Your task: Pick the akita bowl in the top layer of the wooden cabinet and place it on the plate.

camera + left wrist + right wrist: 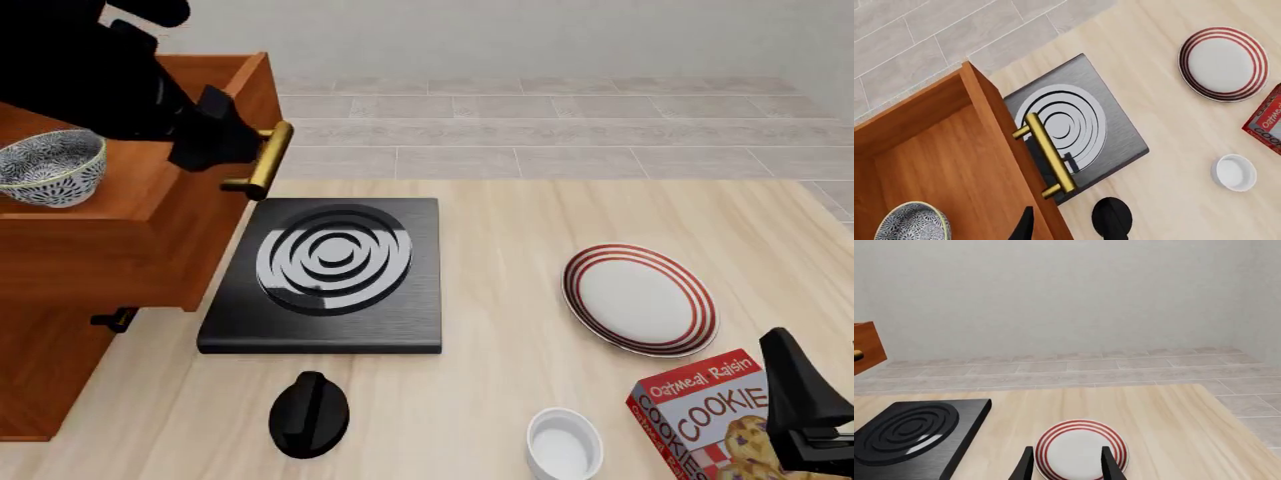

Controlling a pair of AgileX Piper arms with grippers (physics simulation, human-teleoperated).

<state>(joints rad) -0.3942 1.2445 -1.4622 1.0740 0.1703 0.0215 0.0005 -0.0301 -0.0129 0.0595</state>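
The akita bowl (pixel 51 168) (pixel 913 222), dark blue-and-white patterned, sits inside the pulled-out top layer (pixel 160 215) (pixel 941 160) of the wooden cabinet (pixel 47 370). My left gripper (pixel 220 138) (pixel 1067 227) hovers at the drawer's front edge by the brass handle (pixel 267 160) (pixel 1047 155), open and holding nothing. Its one plain finger (pixel 1024 225) hangs over the drawer floor, apart from the bowl. The red-ringed plate (pixel 638 298) (pixel 1223 63) (pixel 1081 447) lies on the table to the right. My right gripper (pixel 801 400) (pixel 1067 467) is open at the front right, aimed at the plate.
A black stove (pixel 327 272) (pixel 1074 125) (pixel 907 432) lies between cabinet and plate. A black knob-like object (pixel 310 412) (pixel 1112 216) rests in front of it. A plain white bowl (pixel 563 443) (pixel 1234 172) and a cookie box (pixel 707 415) (pixel 1266 120) stand at the front right.
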